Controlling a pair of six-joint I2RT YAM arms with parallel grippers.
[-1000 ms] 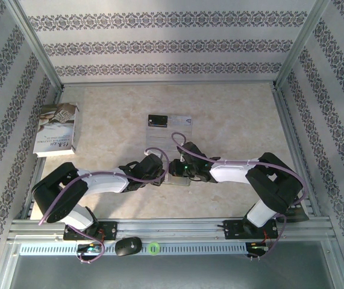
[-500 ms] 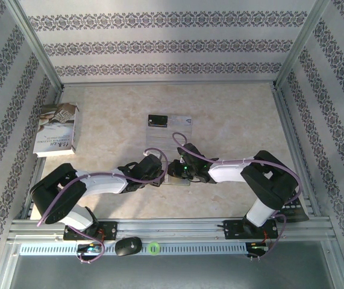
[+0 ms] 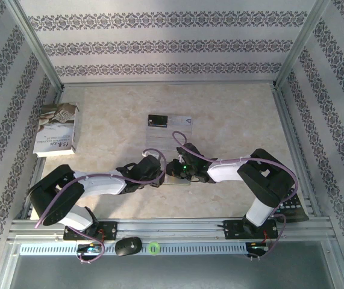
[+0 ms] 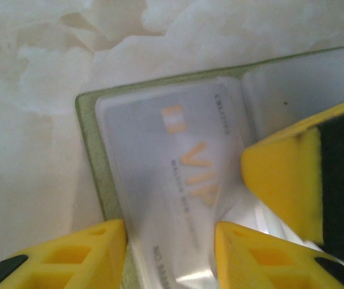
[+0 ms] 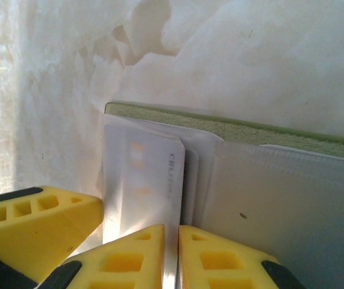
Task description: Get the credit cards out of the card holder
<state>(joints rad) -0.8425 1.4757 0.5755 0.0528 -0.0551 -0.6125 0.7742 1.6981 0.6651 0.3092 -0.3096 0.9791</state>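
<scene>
On the marbled table [image 3: 232, 114], with a book [image 3: 56, 129] at the far left, your two arms fold inward and meet over the card holder [image 3: 181, 181]. It lies open near the middle of the table's near half. In it, toward the far side, a black card [image 3: 156, 121] lies on its pale sheet [image 3: 182, 121].

One silvery card [image 4: 172, 180], lettered VIP in orange, sits in a clear-fronted pocket of the holder, its end reaching toward your left gripper [image 4: 170, 241]. That pincer stands spread, with a yellow finger on either side of the card's end. It is not clear whether the pads touch the card. Your right gripper [image 5: 179, 232] is pressed together to a thin slit, on the line where the card's edge meets the pocket fold. What thin layer it pinches, if any, cannot be told.

The step in hand looks like drawing this card out. With the black card lying in the holder's far end, the task seems not yet done.

To do it well:
- Use the right pincer as the anchor so the light holder does not ride along.
- Bring the left fingers onto the card's bare end alone, not the film over it, and close gently.
- Pull flat and straight along the card's length, toward the pocket's mouth.

If you lift too early, the film will likely bind, or the whole holder will come up with the card.
</scene>
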